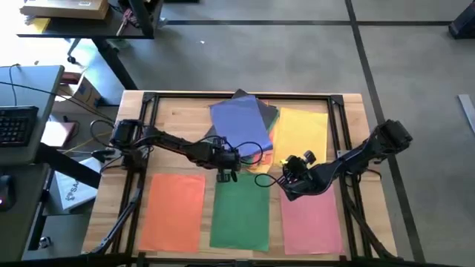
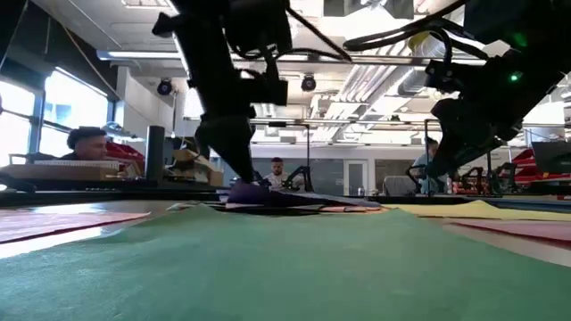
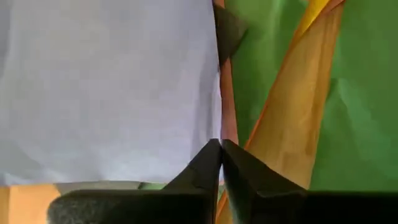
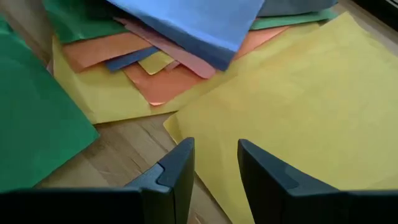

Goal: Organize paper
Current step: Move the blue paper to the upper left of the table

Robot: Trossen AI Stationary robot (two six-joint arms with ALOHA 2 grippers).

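Wooden desk (image 1: 349, 111) from above: mixed paper pile (image 1: 252, 130) mostly hidden under blue sheet (image 1: 239, 126). Left wrist view: left hand (image 3: 221, 144) fingers pressed together at that sheet's edge; grip unclear. Right wrist view: right hand (image 4: 216, 146) parted, empty, over yellow sheet (image 4: 298, 106).

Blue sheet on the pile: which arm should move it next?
Left, probably. The left gripper is at the blue sheet edge, fingers closed there. The right gripper is open over the yellow sheet.
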